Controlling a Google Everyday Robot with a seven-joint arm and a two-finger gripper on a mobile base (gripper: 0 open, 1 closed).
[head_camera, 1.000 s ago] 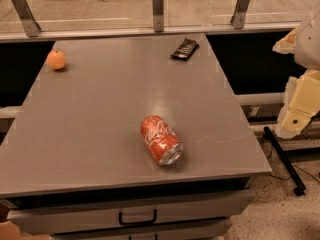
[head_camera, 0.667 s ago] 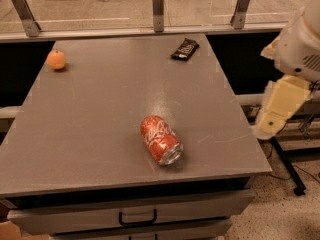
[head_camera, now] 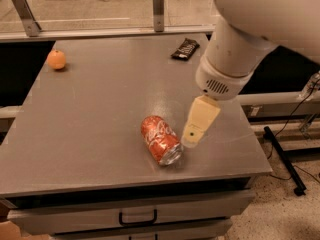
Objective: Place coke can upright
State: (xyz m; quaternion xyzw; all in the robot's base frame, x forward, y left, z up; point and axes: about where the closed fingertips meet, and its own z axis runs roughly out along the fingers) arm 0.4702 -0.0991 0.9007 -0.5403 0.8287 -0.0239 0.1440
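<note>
In the camera view, a grey metal bench (head_camera: 100, 134) is filling most of the scene, its flat top showing light scuffs and giving back a dull shine from the room's lighting. A drawer with a dark handle (head_camera: 137, 219) is sitting under its front edge. Behind the bench a pale rail (head_camera: 125, 32) is running across, with metal posts (head_camera: 158, 6) rising from it, and a speckled floor (head_camera: 280, 214) is showing at the right. The coke can (head_camera: 161, 139) is lying on its side near the front of the bench, right of the middle, with its silver end pointing toward the front right corner and its white script facing up. An orange (head_camera: 56, 59) is resting far off at the back left corner, well apart from the can. A dark snack bar (head_camera: 185, 48) is lying near the back edge, right of centre. To the right of the bench, a black bar (head_camera: 285, 159) is lying on the floor and thin cables (head_camera: 295, 119) are hanging beside it. Nothing is standing between the can and the gripper. The white arm (head_camera: 240, 44) is reaching in from the upper right, its thick wrist angling down over the right part of the bench. The cream gripper (head_camera: 194, 136) is pointing down and to the left, its tip sitting just beside the can's right side. Whether it is touching the can cannot be told, but it is open.
</note>
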